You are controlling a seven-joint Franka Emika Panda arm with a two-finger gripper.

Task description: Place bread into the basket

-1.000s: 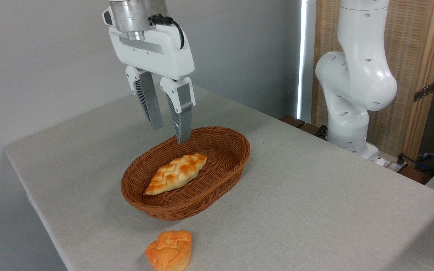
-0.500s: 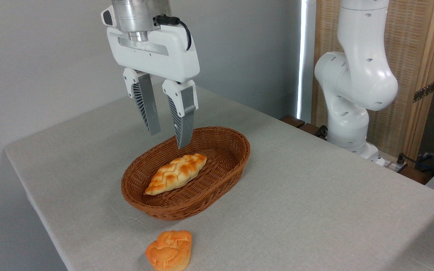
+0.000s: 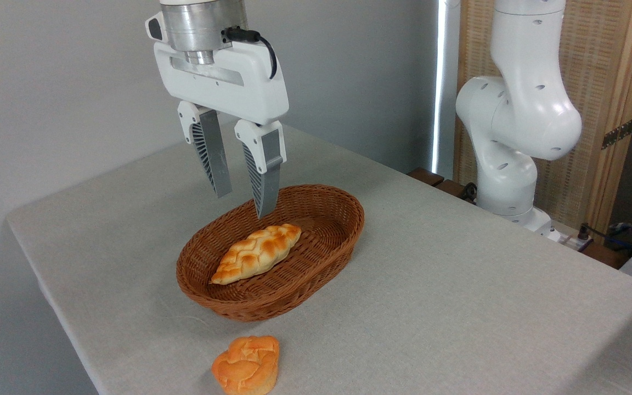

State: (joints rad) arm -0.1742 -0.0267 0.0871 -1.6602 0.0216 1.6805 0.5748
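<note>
Bread (image 3: 257,252) lies inside basket (image 3: 343,219); tool (image 3: 243,202) hangs above basket's far rim, jaws apart, empty; bun (image 3: 246,366) in front of basket.

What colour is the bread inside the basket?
Pale yellow with golden-brown braided bumps, on the bread in the fixed camera view.

Bread (image 3: 257,253) in basket (image 3: 327,258) mid-table, bun (image 3: 246,365) in front, hand (image 3: 242,204) above basket's rear-left rim
</note>
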